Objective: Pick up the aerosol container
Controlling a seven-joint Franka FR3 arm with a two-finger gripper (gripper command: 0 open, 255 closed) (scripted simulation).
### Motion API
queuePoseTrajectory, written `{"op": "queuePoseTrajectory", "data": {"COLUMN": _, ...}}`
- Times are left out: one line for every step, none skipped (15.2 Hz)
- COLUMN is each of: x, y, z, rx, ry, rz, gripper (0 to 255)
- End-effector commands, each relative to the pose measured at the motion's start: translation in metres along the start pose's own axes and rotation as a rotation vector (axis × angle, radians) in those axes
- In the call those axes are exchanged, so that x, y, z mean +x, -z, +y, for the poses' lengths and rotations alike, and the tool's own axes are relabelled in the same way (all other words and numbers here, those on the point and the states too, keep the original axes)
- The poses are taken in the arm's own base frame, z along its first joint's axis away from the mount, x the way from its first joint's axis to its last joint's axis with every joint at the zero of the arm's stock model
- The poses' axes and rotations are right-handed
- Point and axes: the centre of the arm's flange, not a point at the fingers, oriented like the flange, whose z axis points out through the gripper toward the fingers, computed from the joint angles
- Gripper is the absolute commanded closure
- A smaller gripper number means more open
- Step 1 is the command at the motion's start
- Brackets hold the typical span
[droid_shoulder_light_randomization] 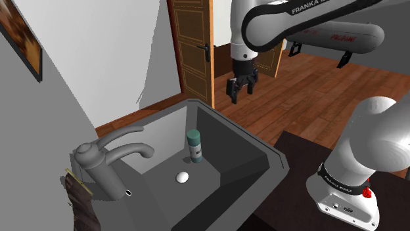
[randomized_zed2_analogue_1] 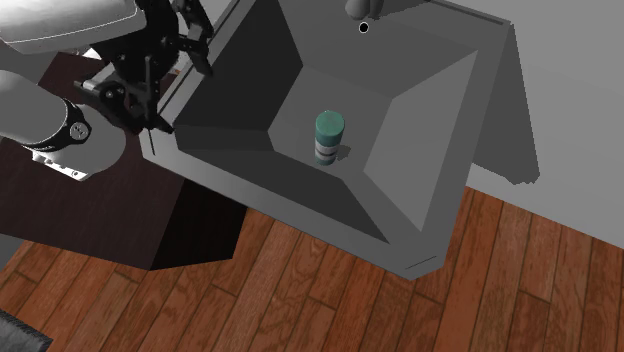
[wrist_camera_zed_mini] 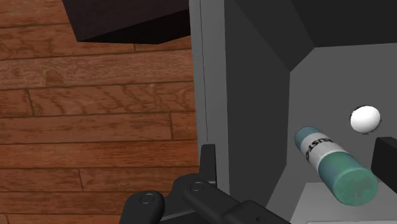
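The aerosol container [droid_shoulder_light_randomization: 194, 146] is a teal can with a white label band and a teal cap. It stands upright on the floor of a dark grey sink basin [droid_shoulder_light_randomization: 243, 141]. It shows in the second exterior view as the can [randomized_zed2_analogue_1: 329, 137] and in the wrist view as the can [wrist_camera_zed_mini: 334, 167]. My black gripper [droid_shoulder_light_randomization: 242, 87] hangs open well above the sink's far rim, beyond the can and apart from it. In the wrist view the gripper [wrist_camera_zed_mini: 296, 165] has its fingers [wrist_camera_zed_mini: 208, 162] wide apart, with the can far beyond them. The gripper [randomized_zed2_analogue_1: 165, 75] sits over the sink's edge.
A grey faucet [droid_shoulder_light_randomization: 108, 157] stands at the sink's near corner, with a brown cloth [droid_shoulder_light_randomization: 80, 200] hanging beside it. A small white oval [droid_shoulder_light_randomization: 182, 176] lies on the basin floor near the can. Wooden floor [droid_shoulder_light_randomization: 309, 92], a wooden door [droid_shoulder_light_randomization: 194, 46] and my dark stand [randomized_zed2_analogue_1: 90, 220] surround the sink.
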Motion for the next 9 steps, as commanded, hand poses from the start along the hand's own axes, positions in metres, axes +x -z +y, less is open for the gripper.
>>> {"op": "queuePoseTrajectory", "data": {"x": 0.016, "y": -0.018, "z": -0.014, "rx": 0.004, "ry": 0.0, "rz": 0.003, "gripper": 0}}
{"op": "queuePoseTrajectory", "data": {"x": 0.024, "y": -0.026, "z": -0.021, "rx": 0.006, "ry": 0.0, "rz": 0.005, "gripper": 0}}
{"op": "queuePoseTrajectory", "data": {"x": 0.032, "y": -0.034, "z": -0.028, "rx": 0.007, "ry": 0.0, "rz": 0.006, "gripper": 0}}
{"op": "queuePoseTrajectory", "data": {"x": 0.04, "y": -0.041, "z": -0.035, "rx": 0.009, "ry": 0.001, "rz": 0.007, "gripper": 0}}
{"op": "queuePoseTrajectory", "data": {"x": 0.048, "y": -0.049, "z": -0.042, "rx": 0.011, "ry": 0.001, "rz": 0.008, "gripper": 0}}
{"op": "queuePoseTrajectory", "data": {"x": 0.056, "y": -0.057, "z": -0.048, "rx": 0.012, "ry": 0.001, "rz": 0.009, "gripper": 0}}
{"op": "queuePoseTrajectory", "data": {"x": 0.063, "y": -0.064, "z": -0.055, "rx": 0.014, "ry": 0.001, "rz": 0.01, "gripper": 0}}
{"op": "queuePoseTrajectory", "data": {"x": 0.071, "y": -0.072, "z": -0.062, "rx": 0.015, "ry": 0.001, "rz": 0.011, "gripper": 0}}
{"op": "queuePoseTrajectory", "data": {"x": 0.079, "y": -0.08, "z": -0.069, "rx": 0.017, "ry": 0.001, "rz": 0.013, "gripper": 0}}
